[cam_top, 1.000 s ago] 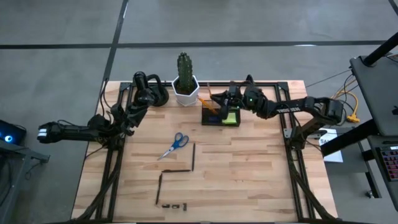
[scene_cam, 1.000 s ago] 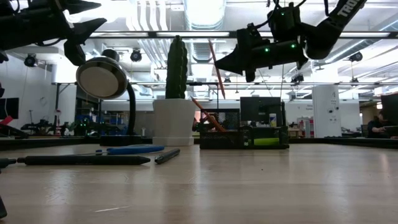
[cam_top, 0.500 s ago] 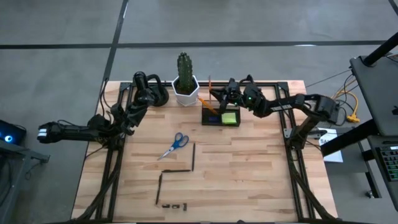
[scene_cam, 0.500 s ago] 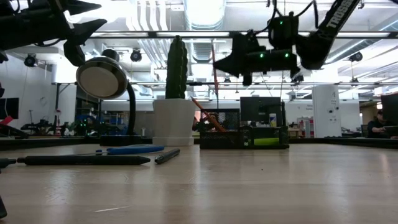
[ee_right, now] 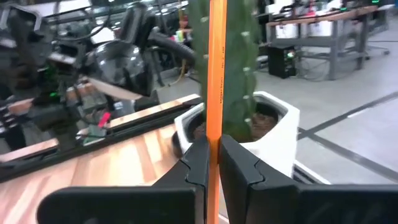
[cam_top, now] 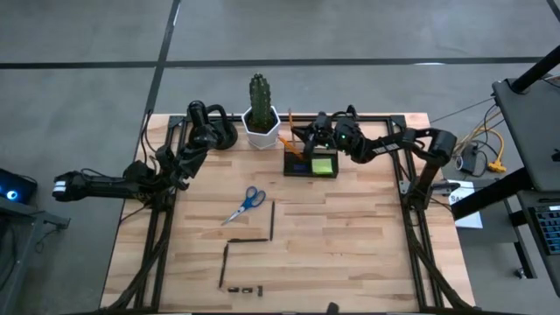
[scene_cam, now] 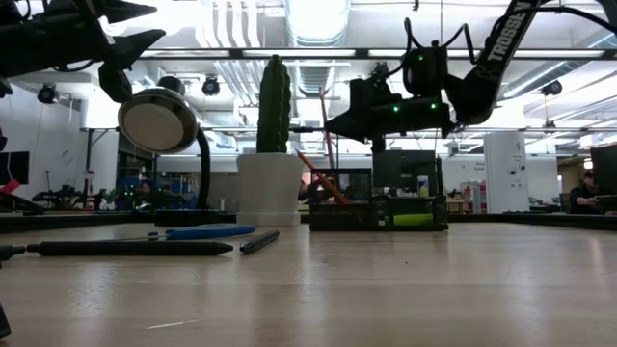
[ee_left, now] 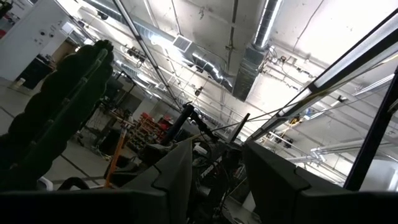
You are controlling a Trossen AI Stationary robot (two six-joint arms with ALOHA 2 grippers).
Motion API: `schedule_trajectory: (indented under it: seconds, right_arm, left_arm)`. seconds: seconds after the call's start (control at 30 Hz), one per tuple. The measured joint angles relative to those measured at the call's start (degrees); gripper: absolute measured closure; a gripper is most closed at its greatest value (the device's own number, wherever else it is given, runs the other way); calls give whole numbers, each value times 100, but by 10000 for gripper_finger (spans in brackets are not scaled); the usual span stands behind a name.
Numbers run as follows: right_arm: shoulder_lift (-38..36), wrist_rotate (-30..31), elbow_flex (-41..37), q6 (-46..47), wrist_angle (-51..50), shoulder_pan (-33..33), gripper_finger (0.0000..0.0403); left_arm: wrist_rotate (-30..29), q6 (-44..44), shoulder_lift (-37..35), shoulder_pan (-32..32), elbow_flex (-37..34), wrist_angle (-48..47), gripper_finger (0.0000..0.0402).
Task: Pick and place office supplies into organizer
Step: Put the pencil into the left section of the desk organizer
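- One thin orange pencil [ee_right: 216,74] stands upright, pinched between the closed fingers [ee_right: 239,163] of the right hand [cam_top: 308,137], held in the air over the back left part of the organizer.
- The small dark smoky-translucent rectangular organizer [cam_top: 297,164] sits near the table's back edge, with a lime-green sticky-note pad [cam_top: 324,164] in its right part and another orange pencil [scene_cam: 318,176] leaning out of its left part.
- The white hexagonal pot [cam_top: 262,127] with a tall green cactus [cam_top: 259,92] stands just left of the organizer (the black rounded gadget [cam_top: 210,124] is further left).
- On the light wooden table [cam_top: 350,236] lie blue-handled scissors [cam_top: 246,204], dark pens [cam_top: 272,219] and tiny black clips [cam_top: 246,289], well apart from the organizer.
- The left hand [scene_cam: 120,37] hangs raised at the table's left side, its fingers apart and holding nothing.
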Motion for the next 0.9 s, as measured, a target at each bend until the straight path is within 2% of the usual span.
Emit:
schedule_trajectory:
  seconds: [0.17, 0.4, 0.7, 0.9]
  right_arm:
    - [122, -468, 44, -83, -34, -80, 390]
    - [153, -590, 41, -253, -328, -199, 390]
    - [149, -1055, 36, -402, -933, -392, 390]
    - [146, -1423, 34, -395, -967, -496, 390]
  left_arm:
    - [0, 2, 0, 0, 0, -2, 272]
    - [0, 2, -1, 1, 0, -2, 272]
    - [0, 2, -1, 0, 0, -2, 272]
    - [0, 2, -2, 0, 0, -2, 272]
